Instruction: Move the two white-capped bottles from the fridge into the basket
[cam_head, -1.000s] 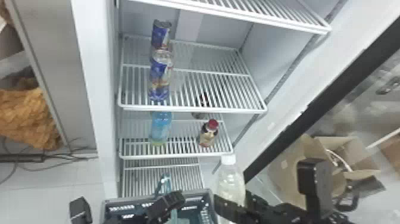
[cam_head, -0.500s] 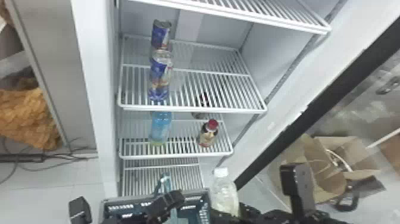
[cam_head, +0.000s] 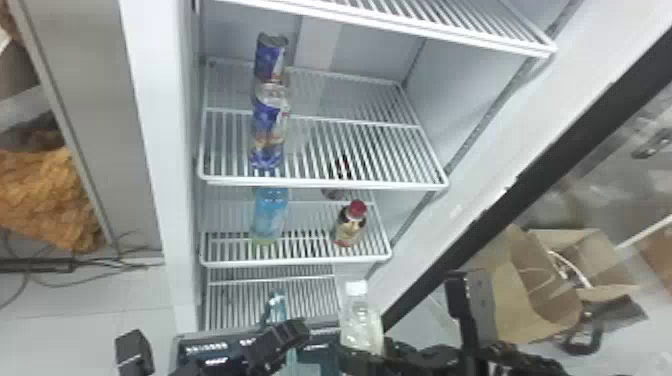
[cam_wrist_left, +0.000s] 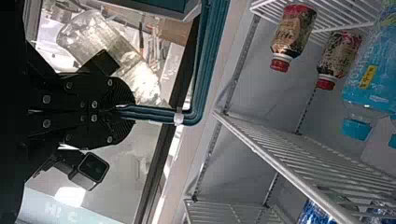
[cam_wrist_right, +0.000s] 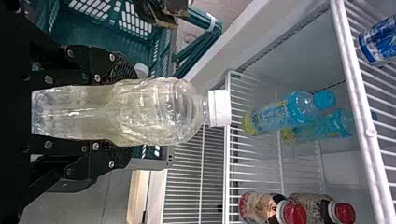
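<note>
My right gripper (cam_head: 364, 353) holds an upright clear bottle (cam_head: 361, 325) with a white cap, over the basket's right side. In the right wrist view the gripper (cam_wrist_right: 112, 112) is shut around the lower half of this bottle (cam_wrist_right: 156, 112); pale liquid shows inside. The left gripper (cam_head: 280, 345) is at the bottom, over the teal basket (cam_head: 200, 337). In the left wrist view the left gripper (cam_wrist_left: 122, 111) is shut on the basket's teal handle (cam_wrist_left: 159, 113). A small white round thing (cam_wrist_right: 141, 70) shows by the basket; whether it is a cap I cannot tell.
The open fridge's shelves (cam_head: 300, 260) stand ahead, with blue cans (cam_head: 270, 57), a blue bottle (cam_head: 270, 215) and a red-capped bottle (cam_head: 350, 225). On the right are the dark door edge (cam_head: 480, 240) and an open cardboard box (cam_head: 530, 285).
The right gripper has moved left with the white-capped bottle, bringing it from right of the basket to over its right side. The left gripper and the basket have hardly moved.
</note>
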